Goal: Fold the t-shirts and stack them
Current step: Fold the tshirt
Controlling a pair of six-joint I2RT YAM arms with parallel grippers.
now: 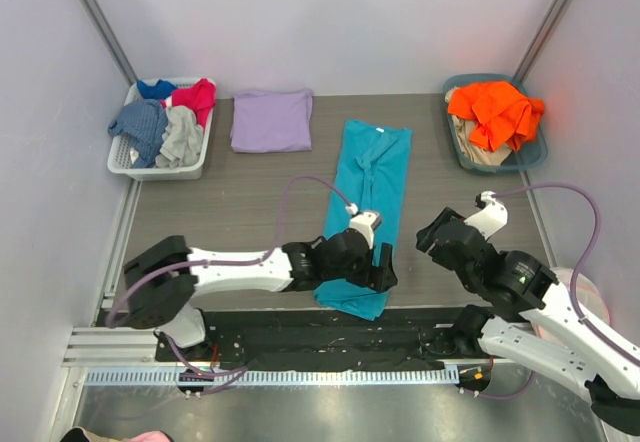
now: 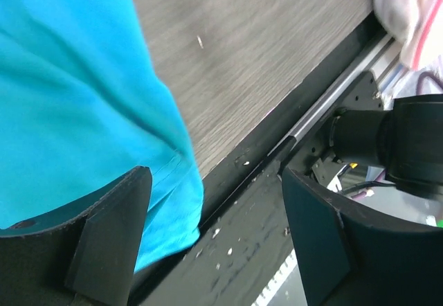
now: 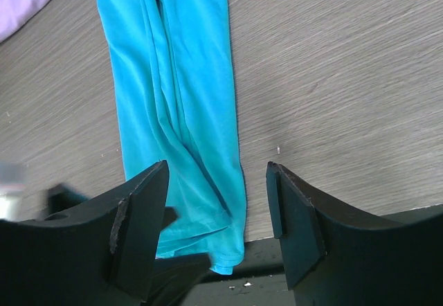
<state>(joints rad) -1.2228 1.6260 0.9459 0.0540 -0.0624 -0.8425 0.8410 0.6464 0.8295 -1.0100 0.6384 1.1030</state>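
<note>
No text, brand, number or sign I can read in any view. Teal shirt: pale patch at neck, too small for me to make out.
</note>
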